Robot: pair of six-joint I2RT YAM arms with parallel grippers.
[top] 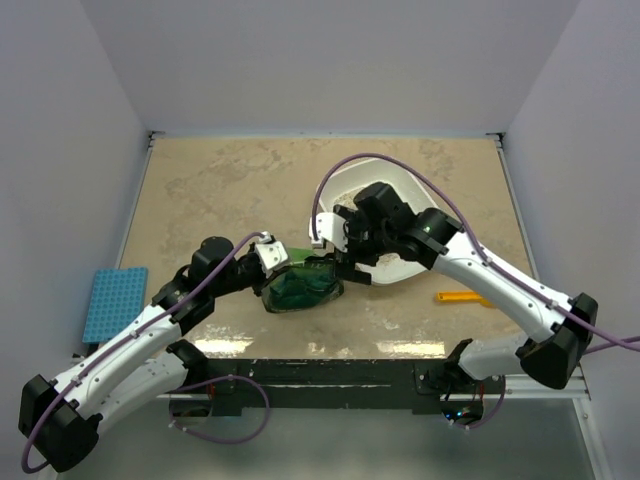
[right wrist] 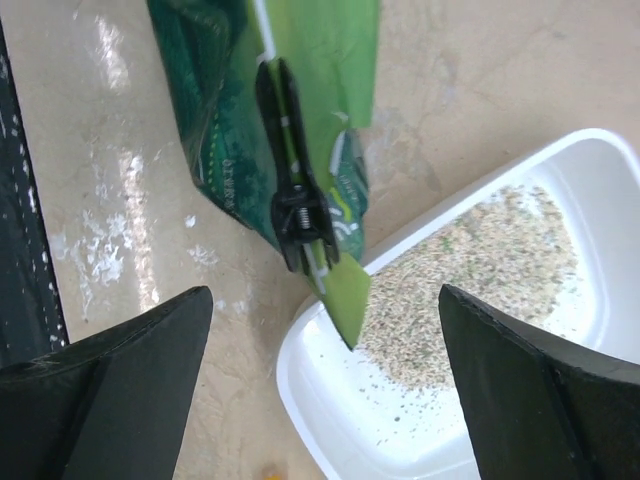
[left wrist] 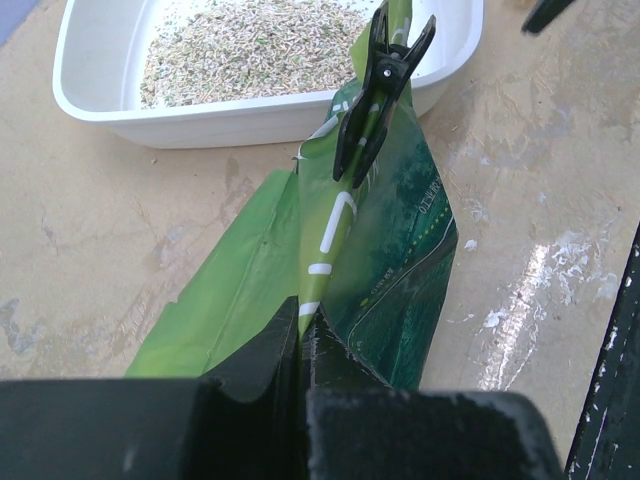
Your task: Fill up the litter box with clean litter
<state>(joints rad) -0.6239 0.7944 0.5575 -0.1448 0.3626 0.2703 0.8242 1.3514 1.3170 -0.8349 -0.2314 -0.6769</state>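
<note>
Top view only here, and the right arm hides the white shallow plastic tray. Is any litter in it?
Observer: Yes, pale speckled sandy litter covers part of the white plastic tray.
Operator: Anything closing the crinkled green bag?
Observer: A black spring clip pinches its end nearest the tray.
Operator: Who holds the bag?
Observer: The left gripper, jaws shut on its other end.

Top view: your right arm point(top: 470, 262) covers most of the litter box point(top: 345, 188); the small orange item point(top: 462, 297) on the worktop point(top: 220, 180) is too small to identify. Left wrist view: the box's far rim runs off the upper edge, and the left claw point(left wrist: 302, 322) hides the near end of the green bag point(left wrist: 395, 235). Right wrist view: bag and box are cropped, and you cannot read the bag's print.
</note>
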